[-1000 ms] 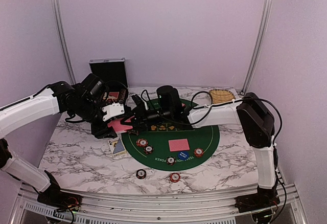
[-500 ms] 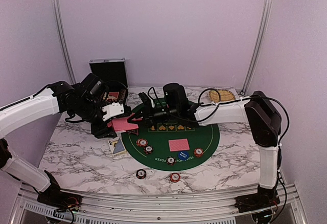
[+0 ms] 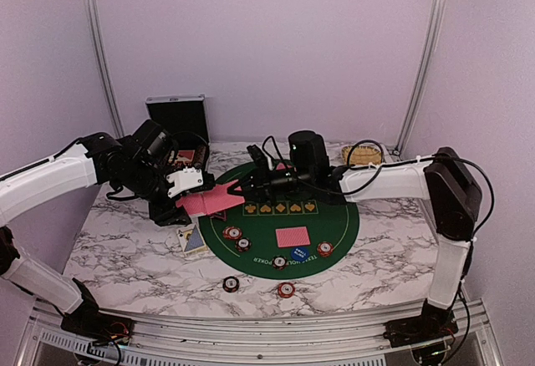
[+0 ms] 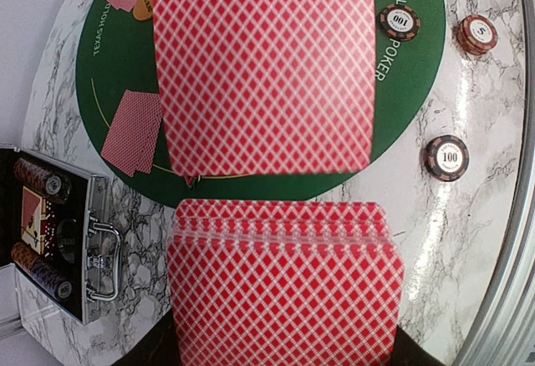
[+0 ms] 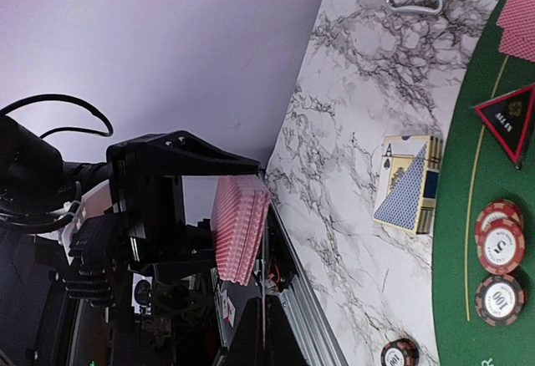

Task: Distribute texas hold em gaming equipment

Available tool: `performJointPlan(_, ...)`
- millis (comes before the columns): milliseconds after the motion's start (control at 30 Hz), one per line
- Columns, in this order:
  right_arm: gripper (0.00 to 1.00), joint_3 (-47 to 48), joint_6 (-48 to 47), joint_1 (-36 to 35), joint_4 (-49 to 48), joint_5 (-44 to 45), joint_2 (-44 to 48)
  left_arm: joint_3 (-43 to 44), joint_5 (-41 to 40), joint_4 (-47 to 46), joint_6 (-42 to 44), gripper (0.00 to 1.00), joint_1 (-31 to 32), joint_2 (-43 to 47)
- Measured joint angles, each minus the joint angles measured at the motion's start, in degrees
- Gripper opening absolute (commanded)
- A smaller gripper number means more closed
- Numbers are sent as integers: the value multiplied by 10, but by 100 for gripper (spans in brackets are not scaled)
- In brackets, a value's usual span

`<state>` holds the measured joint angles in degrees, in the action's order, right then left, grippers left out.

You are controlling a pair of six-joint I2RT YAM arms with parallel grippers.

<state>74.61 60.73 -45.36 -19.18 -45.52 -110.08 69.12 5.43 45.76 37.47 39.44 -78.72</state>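
My left gripper (image 3: 191, 201) is shut on a deck of pink-red-backed playing cards (image 4: 284, 287) over the table's left side, just off the round green mat (image 3: 338, 224). My right gripper (image 3: 240, 186) is shut on one card (image 4: 263, 65), slid partly off the deck toward the mat. That card shows edge-on in the right wrist view, beside the deck (image 5: 241, 228). On the mat lie a face-down card (image 3: 292, 236), poker chips (image 3: 233, 233), a blue disc button (image 3: 299, 254), an orange disc (image 4: 144, 2) and a dark triangular marker (image 5: 510, 119). Two chips (image 3: 286, 289) sit off the mat near the front.
An open black hinged case (image 3: 177, 124) stands at the back left with chips inside. A blue-and-white card box (image 3: 194, 239) lies beside the mat's left edge. The tan wicker basket (image 3: 362, 155) is at the back right. A metal rail (image 3: 251, 332) borders the front edge.
My right gripper has shut on the deck's top card and drawn back to the right with it. The left arm and its deck have stayed put.
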Motion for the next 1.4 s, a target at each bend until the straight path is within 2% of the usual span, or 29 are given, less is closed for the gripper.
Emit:
performJointPlan(233,0,-91,-25,50,25,3,61,0,-1,0,0,0,0,0)
performJointPlan(600,0,-201,-123,140,132,31,110,-4,-2,0,0,0,0,0)
performJointPlan(1400,0,-179,-284,148,312,204,78,-5,-2,0,0,0,0,0)
